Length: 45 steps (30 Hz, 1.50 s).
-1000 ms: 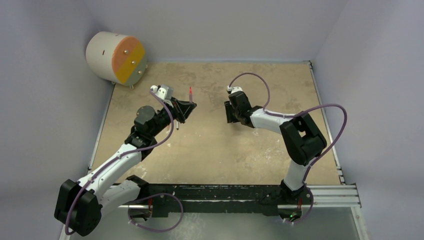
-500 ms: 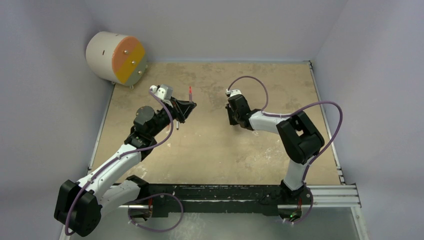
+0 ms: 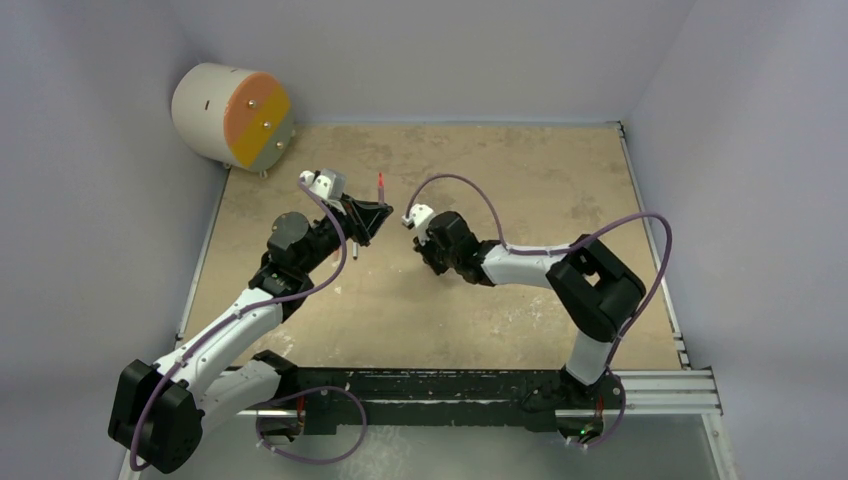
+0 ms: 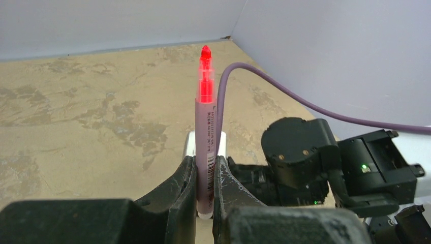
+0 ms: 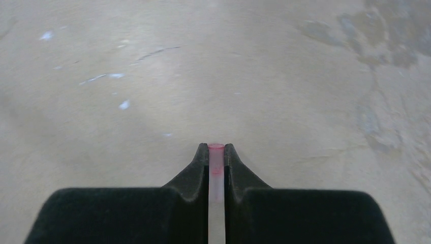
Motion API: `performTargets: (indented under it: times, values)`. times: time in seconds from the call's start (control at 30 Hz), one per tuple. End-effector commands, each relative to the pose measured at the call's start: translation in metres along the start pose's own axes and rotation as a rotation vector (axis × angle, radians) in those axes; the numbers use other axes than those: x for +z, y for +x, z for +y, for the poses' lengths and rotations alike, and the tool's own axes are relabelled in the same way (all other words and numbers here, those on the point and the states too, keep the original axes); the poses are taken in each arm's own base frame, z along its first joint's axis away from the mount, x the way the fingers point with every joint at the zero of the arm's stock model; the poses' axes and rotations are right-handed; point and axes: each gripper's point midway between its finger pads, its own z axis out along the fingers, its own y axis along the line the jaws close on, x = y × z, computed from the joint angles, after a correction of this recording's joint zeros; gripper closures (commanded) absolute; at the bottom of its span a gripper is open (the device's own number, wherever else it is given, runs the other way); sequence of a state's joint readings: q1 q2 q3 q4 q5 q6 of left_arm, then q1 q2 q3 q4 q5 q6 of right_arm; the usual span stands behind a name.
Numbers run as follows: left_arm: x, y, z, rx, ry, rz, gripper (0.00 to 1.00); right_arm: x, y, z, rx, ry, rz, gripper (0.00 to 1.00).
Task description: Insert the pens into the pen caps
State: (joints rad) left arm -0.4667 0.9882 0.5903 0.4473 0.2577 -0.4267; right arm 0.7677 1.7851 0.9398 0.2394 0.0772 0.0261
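My left gripper [image 4: 205, 165] is shut on a pinkish-mauve pen [image 4: 206, 127] and holds it upright, bright red tip on top. From above, this pen [image 3: 381, 184] sticks up out of the left gripper [image 3: 372, 214] at mid-table. My right gripper [image 5: 216, 149] is shut on a small translucent pinkish-red pen cap [image 5: 216, 155], whose open end shows between the fingertips, above bare table. In the top view the right gripper [image 3: 430, 250] sits just right of the left one; the cap is hidden there. A thin pale pen [image 3: 353, 249] lies beside the left arm.
A white cylinder with an orange and yellow face [image 3: 232, 115] stands at the back left corner. Grey walls enclose the tan table on three sides. A black rail [image 3: 450, 385] with the arm bases runs along the near edge. The right arm [image 4: 305, 157] fills the left wrist view's right side.
The right arm has swung left across the table, close to the left gripper, and its jaws have closed in. The left arm and its pen have not moved.
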Motion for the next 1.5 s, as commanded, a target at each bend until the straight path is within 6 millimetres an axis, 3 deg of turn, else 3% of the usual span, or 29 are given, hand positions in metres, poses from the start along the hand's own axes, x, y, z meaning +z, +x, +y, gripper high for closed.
performTargets:
  times: [0.0,0.1,0.3,0.4,0.57,0.67,0.77,0.9,1.03,1.17,1.47]
  values:
    - [0.000,-0.015,-0.008,0.009,0.034,-0.050,1.00,-0.018,-0.039,0.034,-0.257,-0.139,-0.159,1.00]
    - [0.001,-0.015,-0.010,-0.002,0.043,-0.053,1.00,-0.021,-0.035,0.033,-0.403,-0.120,-0.153,1.00]
    - [0.001,-0.016,-0.011,-0.005,0.048,-0.062,1.00,-0.029,-0.024,0.061,-0.575,-0.234,-0.191,0.99]
    - [0.001,-0.017,-0.012,-0.004,0.053,-0.067,1.00,-0.025,-0.020,0.060,-0.592,-0.222,-0.174,0.81]
    - [0.001,-0.017,-0.012,-0.009,0.055,-0.065,1.00,-0.027,-0.028,0.046,-0.570,-0.136,-0.196,0.74]
    - [0.001,-0.017,-0.012,-0.009,0.055,-0.068,1.00,-0.042,-0.051,0.047,-0.513,-0.116,-0.302,0.76]
    - [0.001,-0.017,-0.013,-0.010,0.056,-0.067,1.00,-0.055,-0.059,0.048,-0.470,-0.116,-0.349,0.79]
    - [0.001,-0.018,-0.013,-0.012,0.055,-0.071,1.00,-0.058,-0.066,0.039,-0.252,-0.061,-0.336,0.97]
    - [0.000,-0.020,-0.013,-0.014,0.052,-0.080,1.00,-0.051,-0.058,0.049,-0.096,-0.106,-0.292,1.00]
    - [-0.002,-0.024,-0.013,-0.014,0.044,-0.096,1.00,-0.037,-0.036,0.061,-0.007,-0.154,-0.212,1.00]
    - [-0.005,-0.031,-0.005,-0.009,-0.013,-0.114,1.00,-0.039,-0.010,0.065,0.054,-0.171,-0.149,1.00]
